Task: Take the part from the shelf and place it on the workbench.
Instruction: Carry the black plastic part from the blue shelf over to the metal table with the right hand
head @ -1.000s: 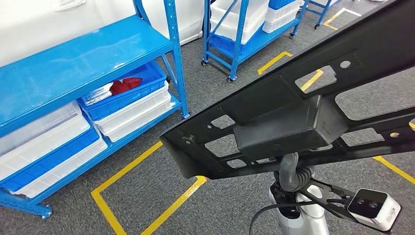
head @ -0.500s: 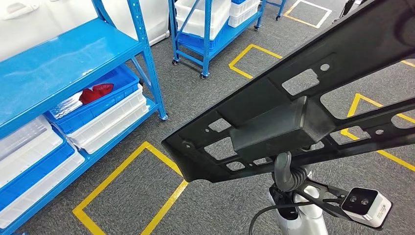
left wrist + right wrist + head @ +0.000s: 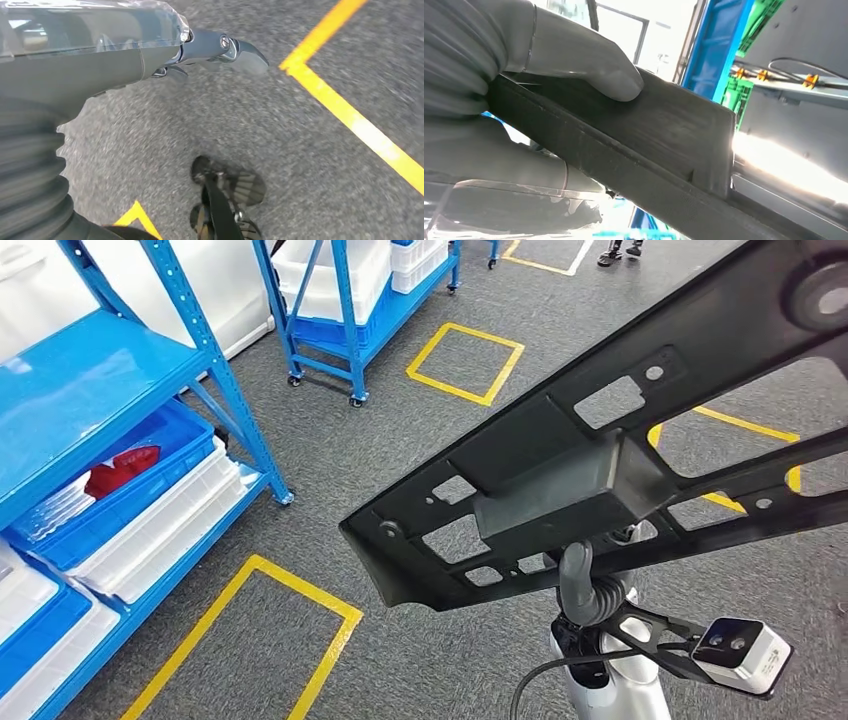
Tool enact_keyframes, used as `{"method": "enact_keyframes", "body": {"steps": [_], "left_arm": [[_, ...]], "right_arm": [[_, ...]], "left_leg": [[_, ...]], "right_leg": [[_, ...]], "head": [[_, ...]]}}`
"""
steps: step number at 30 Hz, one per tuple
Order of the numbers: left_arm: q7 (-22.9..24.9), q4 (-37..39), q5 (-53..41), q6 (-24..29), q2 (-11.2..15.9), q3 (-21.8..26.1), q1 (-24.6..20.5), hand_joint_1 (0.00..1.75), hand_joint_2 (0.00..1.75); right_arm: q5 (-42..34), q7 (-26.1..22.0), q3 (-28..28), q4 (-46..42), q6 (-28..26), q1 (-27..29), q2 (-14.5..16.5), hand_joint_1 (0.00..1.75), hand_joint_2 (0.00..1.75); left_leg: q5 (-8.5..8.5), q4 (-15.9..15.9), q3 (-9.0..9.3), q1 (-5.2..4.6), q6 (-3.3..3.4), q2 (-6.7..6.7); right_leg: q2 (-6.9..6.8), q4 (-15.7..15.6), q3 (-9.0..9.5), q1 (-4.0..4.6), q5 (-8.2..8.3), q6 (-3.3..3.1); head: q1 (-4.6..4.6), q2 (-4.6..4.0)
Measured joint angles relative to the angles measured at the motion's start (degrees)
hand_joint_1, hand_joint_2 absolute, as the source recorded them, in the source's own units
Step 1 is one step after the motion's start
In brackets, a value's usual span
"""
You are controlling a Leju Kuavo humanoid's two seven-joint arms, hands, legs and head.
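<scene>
Long black perforated plastic panel (image 3: pixel 600 450), with rectangular cut-outs and a raised box-shaped block at its middle, carried high above the grey carpeted floor (image 3: pixel 400 440), slanting across the head view from low at centre to high at the right. Gripped by the right hand (image 3: pixel 539 75): thick grey thumb (image 3: pixel 589 60) pressed flat on one face of the panel's block, the rest of the hand underneath, clamped around the edge. From the head view, a grey finger (image 3: pixel 573 580) hooked up against the panel's lower rim.

Left hand (image 3: pixel 200 47) hanging over the floor beside a yellow taped line (image 3: pixel 350 110), holding nothing; fingers partly curled, how far apart cannot tell.

Blue metal shelf rack (image 3: pixel 90 390) at the left, well apart from the panel, stacked with white bins (image 3: pixel 160 530) and a blue bin (image 3: pixel 150 490) holding a red item (image 3: pixel 120 472). Second blue wheeled rack (image 3: pixel 340 300) farther back. Yellow taped squares (image 3: pixel 465 362) on the floor.
</scene>
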Motion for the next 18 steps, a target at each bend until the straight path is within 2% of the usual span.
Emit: {"method": "enact_keyframes", "body": {"steps": [1,2,3,4,5,7,8,9,10,11,12,13,14,15,16,17,18], "left_arm": [[-0.04,0.00,-0.05,-0.01,-0.01,-0.01,0.00,0.00,1.75],[-0.08,0.00,-0.09,-0.01,-0.01,-0.01,0.01,0.00,1.75],[-0.09,0.00,-0.11,-0.01,-0.02,-0.02,-0.02,0.00,1.75],[-0.11,0.00,-0.13,-0.02,-0.03,-0.02,-0.08,0.00,1.75],[-0.13,0.00,-0.13,-0.02,-0.07,-0.03,-0.19,0.00,1.75],[-0.17,0.00,-0.14,-0.12,-0.15,-0.04,-0.32,0.00,1.75],[-0.19,0.00,-0.16,-0.20,-0.16,-0.05,-0.29,0.00,1.75],[-0.21,0.00,-0.18,-0.28,-0.16,-0.05,-0.21,0.00,1.75],[-0.21,0.00,-0.20,-0.32,-0.15,-0.05,-0.13,0.00,1.75],[-0.20,0.00,-0.21,-0.36,-0.15,-0.05,-0.08,0.00,1.75],[-0.18,0.00,-0.22,-0.36,-0.15,-0.05,-0.09,0.00,1.75],[-0.16,0.00,-0.23,-0.36,-0.15,-0.05,-0.13,0.00,1.75],[-0.14,0.00,-0.23,-0.36,-0.17,-0.05,-0.17,0.00,1.75],[-0.12,0.00,-0.26,-0.37,-0.19,-0.06,-0.20,0.00,1.75],[-0.14,0.00,-0.30,-0.42,-0.21,-0.07,-0.21,0.00,1.75],[-0.18,0.00,-0.37,-0.51,-0.22,-0.07,-0.22,0.00,1.75],[-0.23,0.00,-0.45,-0.66,-0.22,-0.08,-0.24,0.00,1.75]], "right_arm": [[0.00,0.00,-0.03,0.01,-0.08,0.00,-0.02,1.75,1.75],[0.00,0.00,-0.06,0.02,-0.10,0.00,-0.04,1.75,1.75],[0.00,0.00,-0.08,0.03,-0.10,0.03,-0.07,1.75,1.75],[0.00,0.00,-0.09,0.03,-0.11,0.09,-0.11,1.75,1.75],[0.00,0.00,-0.12,0.03,-0.12,0.15,-0.18,1.75,1.75],[0.05,0.00,-0.15,0.04,-0.18,0.09,-0.33,1.75,1.75],[0.09,0.00,-0.14,0.09,-0.22,0.05,-0.37,1.75,1.75],[0.13,0.00,-0.12,0.19,-0.27,0.00,-0.39,1.75,1.75],[0.15,0.00,-0.10,0.34,-0.31,0.03,-0.41,1.75,1.75],[0.15,0.00,-0.09,0.52,-0.33,0.09,-0.44,1.75,1.75],[0.15,0.00,-0.09,0.71,-0.34,0.13,-0.46,1.75,1.75],[0.15,0.00,-0.09,0.86,-0.34,0.13,-0.49,1.75,1.75],[0.15,0.00,-0.09,0.97,-0.34,0.10,-0.51,1.75,1.75],[0.15,0.00,-0.09,1.06,-0.34,-0.01,-0.52,1.75,1.75],[0.15,0.00,-0.09,1.14,-0.33,-0.15,-0.54,1.75,1.75],[0.15,0.00,-0.09,1.23,-0.35,-0.29,-0.57,1.75,1.75],[0.15,0.00,-0.10,1.33,-0.40,-0.41,-0.63,1.75,1.75]], "left_leg": [[0.98,-2.81,1.19,0.18,0.16,-1.18],[1.23,-4.31,1.81,0.23,0.41,-2.01],[1.00,-4.55,1.94,0.11,0.78,-1.99],[1.11,-4.59,1.96,0.06,1.24,-1.41],[1.25,-4.80,2.07,0.01,1.68,-0.75],[1.55,-5.29,2.29,0.04,2.48,0.64],[1.57,-5.40,2.35,-0.07,2.73,1.38],[1.51,-5.42,2.36,-0.20,2.89,2.15],[1.43,-5.41,2.36,-0.33,2.96,2.96],[1.33,-5.40,2.38,-0.43,2.98,3.78],[1.22,-5.39,2.45,-0.51,2.97,4.56],[1.09,-5.38,2.59,-0.57,2.91,5.27],[0.93,-5.39,2.79,-0.63,2.81,5.92],[0.75,-5.39,3.01,-0.74,2.63,6.49],[0.57,-5.39,3.18,-0.84,2.40,7.00],[0.40,-5.39,3.33,-0.92,2.14,7.51],[0.28,-5.46,3.46,-0.97,1.85,8.04]], "right_leg": [[0.67,0.32,-0.21,-0.02,-0.10,0.33],[1.30,0.56,-0.50,-0.03,-0.14,0.69],[1.92,0.64,-0.78,-0.10,-0.05,1.07],[2.51,0.57,-0.99,-0.23,0.09,1.47],[2.11,0.74,-1.17,-0.28,0.04,1.81],[-0.98,3.34,-2.51,-0.19,-1.48,2.37],[-3.01,6.39,-3.99,-0.18,-3.08,2.57],[-4.26,10.28,-5.98,-0.23,-4.91,2.77],[-4.77,14.05,-7.92,-0.34,-6.34,2.92],[-4.97,16.48,-9.21,-0.42,-6.92,2.99],[-5.10,16.75,-9.39,-0.45,-6.41,2.95],[-5.38,14.56,-8.26,-0.40,-4.90,2.79],[-6.04,10.61,-6.13,-0.27,-2.90,2.49],[-7.35,6.40,-3.87,0.09,-1.45,2.03],[-8.41,3.06,-2.12,0.46,-0.45,1.53],[-9.12,1.16,-1.17,0.84,-0.10,1.08],[-9.27,0.55,-0.98,1.15,-0.25,0.70]], "head": [[0.00,0.00],[0.00,0.00],[0.00,0.00],[0.00,0.00],[0.00,0.00],[0.01,0.00],[0.02,0.00],[0.02,0.00],[0.02,0.00],[0.02,0.00],[0.02,0.00],[0.02,0.00],[0.02,0.00],[0.01,0.00],[0.02,0.00],[0.01,0.00],[0.01,0.00]]}}
